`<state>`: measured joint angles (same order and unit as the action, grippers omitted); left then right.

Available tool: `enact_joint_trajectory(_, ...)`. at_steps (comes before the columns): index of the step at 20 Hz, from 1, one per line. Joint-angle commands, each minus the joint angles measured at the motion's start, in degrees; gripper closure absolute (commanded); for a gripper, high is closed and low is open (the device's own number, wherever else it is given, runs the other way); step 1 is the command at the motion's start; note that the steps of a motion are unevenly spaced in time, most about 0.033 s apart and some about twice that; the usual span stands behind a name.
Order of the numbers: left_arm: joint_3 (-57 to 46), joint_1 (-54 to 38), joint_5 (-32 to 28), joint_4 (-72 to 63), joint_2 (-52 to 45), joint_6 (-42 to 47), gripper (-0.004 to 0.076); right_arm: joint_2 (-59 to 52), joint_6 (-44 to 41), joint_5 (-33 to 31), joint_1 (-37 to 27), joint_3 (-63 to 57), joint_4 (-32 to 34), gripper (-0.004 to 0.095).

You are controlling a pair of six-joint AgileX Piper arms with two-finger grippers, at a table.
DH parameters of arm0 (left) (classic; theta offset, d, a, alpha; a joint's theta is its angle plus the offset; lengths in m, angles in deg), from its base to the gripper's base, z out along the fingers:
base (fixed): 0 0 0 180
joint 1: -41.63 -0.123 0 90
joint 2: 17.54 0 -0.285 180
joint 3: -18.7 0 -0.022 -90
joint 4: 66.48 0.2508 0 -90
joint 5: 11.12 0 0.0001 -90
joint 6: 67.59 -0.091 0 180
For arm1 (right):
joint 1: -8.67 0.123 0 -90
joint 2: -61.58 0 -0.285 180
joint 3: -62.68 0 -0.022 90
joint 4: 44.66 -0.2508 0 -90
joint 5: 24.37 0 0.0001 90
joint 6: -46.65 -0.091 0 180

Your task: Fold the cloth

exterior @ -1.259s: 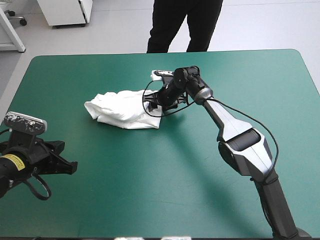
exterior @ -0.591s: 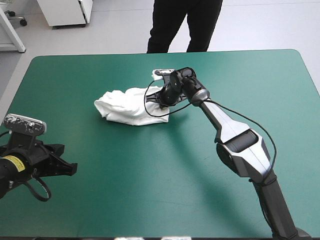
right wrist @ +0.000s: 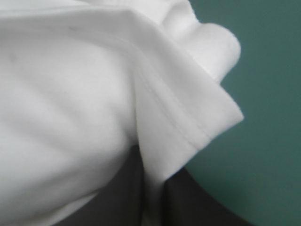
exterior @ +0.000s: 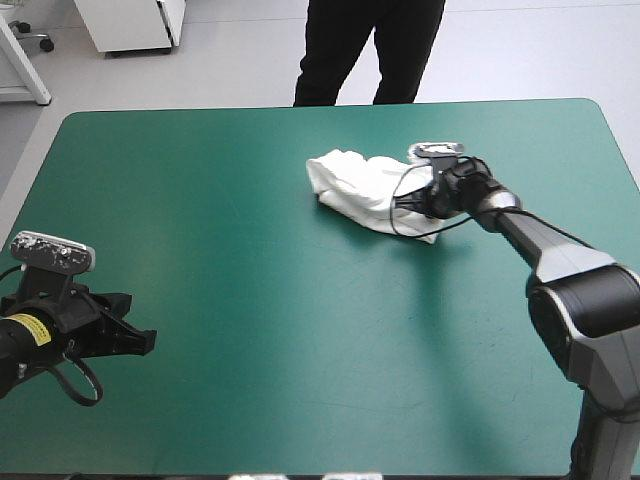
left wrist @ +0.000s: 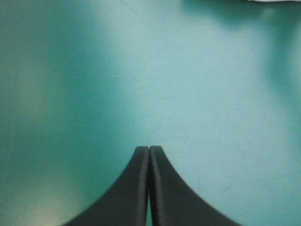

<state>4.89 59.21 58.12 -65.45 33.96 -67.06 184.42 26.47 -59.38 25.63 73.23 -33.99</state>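
The white T-shirt point(exterior: 365, 187) lies as a crumpled heap on the teal-green cover, right of centre toward the far edge. My right gripper point(exterior: 425, 197) is at the heap's right end, shut on the T-shirt. In the right wrist view a hemmed fold of the T-shirt point(right wrist: 141, 94) runs down between the black fingers point(right wrist: 117, 193) and covers most of them. My left gripper point(exterior: 140, 340) hovers high near the front left corner, far from the shirt. Its fingers point(left wrist: 136, 188) meet in one pointed arch over bare cover, holding nothing.
The table's far edge point(exterior: 330, 105) runs just behind the heap, and its right edge point(exterior: 620, 150) lies beyond the right arm. A strip of white point(left wrist: 273, 1) shows far ahead of the left gripper.
My right gripper closed on the T-shirt and dragged the heap from the table's middle toward the right. The left arm stayed where it was.
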Motion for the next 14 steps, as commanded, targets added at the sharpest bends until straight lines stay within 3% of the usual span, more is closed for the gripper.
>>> enact_joint_trajectory(1,1.32,-0.01,-4.05,-1.03,0.14,0.48,0.0733,-8.32,0.26,0.15,-7.21,-7.20,4.65,0.0925)
enact_joint_trajectory(9,1.32,-0.01,-4.05,-2.35,0.14,0.48,0.0733,-16.89,7.66,-2.07,-27.62,-16.03,4.87,0.0925)
enact_joint_trajectory(14,1.32,-0.01,-4.26,-3.64,0.14,0.48,0.0733,-17.12,9.66,-3.98,-33.82,-16.12,4.74,0.0925)
